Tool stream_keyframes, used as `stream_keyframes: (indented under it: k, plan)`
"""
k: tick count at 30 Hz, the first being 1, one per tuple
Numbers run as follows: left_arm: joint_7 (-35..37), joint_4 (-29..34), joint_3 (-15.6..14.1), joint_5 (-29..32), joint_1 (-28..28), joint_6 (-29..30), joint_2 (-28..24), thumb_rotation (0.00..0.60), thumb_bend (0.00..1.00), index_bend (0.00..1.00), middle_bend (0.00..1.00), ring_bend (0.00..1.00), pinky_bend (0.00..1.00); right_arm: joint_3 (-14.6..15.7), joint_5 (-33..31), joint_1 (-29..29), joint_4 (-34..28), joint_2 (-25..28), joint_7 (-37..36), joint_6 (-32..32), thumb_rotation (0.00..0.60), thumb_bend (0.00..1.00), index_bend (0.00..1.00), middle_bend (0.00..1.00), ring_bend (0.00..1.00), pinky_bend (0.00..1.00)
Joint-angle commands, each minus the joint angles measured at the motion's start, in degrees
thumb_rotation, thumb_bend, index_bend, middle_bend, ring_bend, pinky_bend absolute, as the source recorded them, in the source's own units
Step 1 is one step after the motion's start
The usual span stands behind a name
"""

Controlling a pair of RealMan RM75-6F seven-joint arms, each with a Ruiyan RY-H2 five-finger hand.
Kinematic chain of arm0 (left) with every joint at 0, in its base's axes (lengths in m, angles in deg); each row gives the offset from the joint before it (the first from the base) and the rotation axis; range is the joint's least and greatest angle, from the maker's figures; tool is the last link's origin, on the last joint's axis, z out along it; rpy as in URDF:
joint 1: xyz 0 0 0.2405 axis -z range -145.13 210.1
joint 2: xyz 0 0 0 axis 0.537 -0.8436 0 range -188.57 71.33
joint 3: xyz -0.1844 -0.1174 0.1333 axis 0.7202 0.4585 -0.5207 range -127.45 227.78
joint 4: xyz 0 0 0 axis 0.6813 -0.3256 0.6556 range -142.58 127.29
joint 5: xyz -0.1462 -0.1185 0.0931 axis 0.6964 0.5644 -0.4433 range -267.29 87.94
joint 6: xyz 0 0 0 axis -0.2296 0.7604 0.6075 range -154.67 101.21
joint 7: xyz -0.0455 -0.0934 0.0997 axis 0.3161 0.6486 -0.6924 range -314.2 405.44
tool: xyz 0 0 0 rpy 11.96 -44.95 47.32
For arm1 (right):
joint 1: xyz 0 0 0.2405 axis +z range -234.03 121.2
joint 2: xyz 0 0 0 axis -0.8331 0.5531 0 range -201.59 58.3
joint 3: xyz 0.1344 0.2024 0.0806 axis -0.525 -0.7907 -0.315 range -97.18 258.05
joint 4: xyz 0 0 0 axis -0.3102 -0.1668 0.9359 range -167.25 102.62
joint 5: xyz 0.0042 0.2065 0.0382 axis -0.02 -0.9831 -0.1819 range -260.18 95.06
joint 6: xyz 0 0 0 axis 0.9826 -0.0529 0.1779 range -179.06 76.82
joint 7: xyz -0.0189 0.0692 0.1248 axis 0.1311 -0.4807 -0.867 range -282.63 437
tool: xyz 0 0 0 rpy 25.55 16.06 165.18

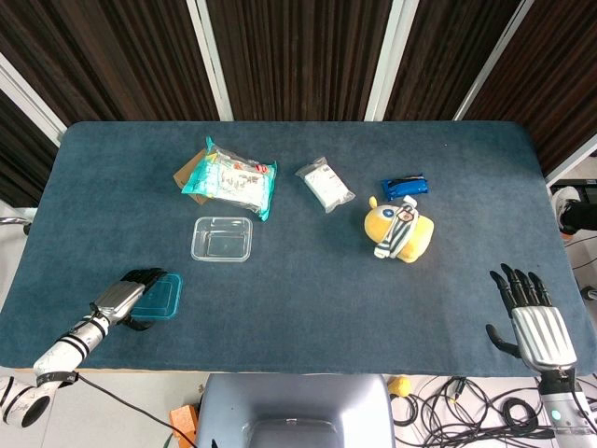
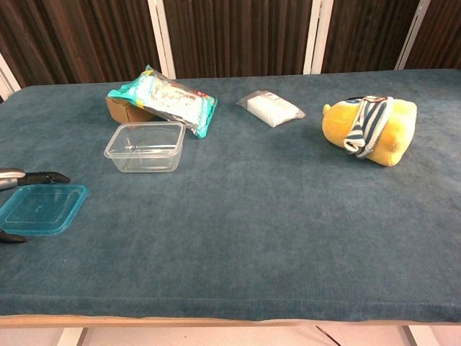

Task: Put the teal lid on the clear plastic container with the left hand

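My left robot hand (image 1: 131,297) lay low at the near left part of the table (image 1: 308,308), its dark fingers (image 2: 45,176) reaching along the far and near edges of the teal lid (image 2: 42,209); the lid lay flat on the blue cloth, and I could not tell whether my fingers were truly gripping it or only lying against its sides. The clear plastic container (image 2: 145,147) stood upright and uncovered a little farther back and to the right of the lid, apart from it, with nothing inside that I could make out. Just behind the container a teal and white snack bag (image 1: 233,179) lay slanted over a brown cardboard box (image 1: 189,171), the bag covering most of the box. Farther right, toward the middle of the table, was a small white packet in clear wrap (image 1: 325,184), and beyond it a dark blue wrapped bar (image 1: 404,186) near the back. A yellow plush toy with a striped scarf (image 1: 401,233) lay on its side just in front of that bar. My right robot hand (image 1: 532,317) was held well off at the near right corner of the table, palm down, holding nothing, its fingers straight and fanned apart with the thumb out to the side, far from every item on the cloth.
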Motion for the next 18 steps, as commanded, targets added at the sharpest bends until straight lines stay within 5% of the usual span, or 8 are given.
stream_keyframes:
  k: [1,14,18]
  plan:
    - [-0.88,-0.11,0.13,0.47,0.03,-0.06,0.09,0.600,0.20,0.00,0.00,0.00,0.00,-0.01,0.05,-0.07,-0.05,0.00,-0.02,-0.16,0.600,0.25,0.00,0.00,0.00,0.00]
    - [-8.79,-2.05,0.57,3.92,-0.21,-1.00,2.05,0.600,0.20,0.00,0.00,0.00,0.05,-0.05,0.11,-0.14,-0.05,0.22,-0.47,-0.36,0.600,0.25,0.00,0.00,0.00,0.00]
    - [-10.81,-2.07,0.79,5.21,-0.24,-1.53,2.40,0.600,0.20,0.00,0.05,0.12,0.14,-0.02,0.24,-0.27,0.06,0.39,-0.93,-0.60,0.600,0.25,0.00,0.00,0.00,0.00]
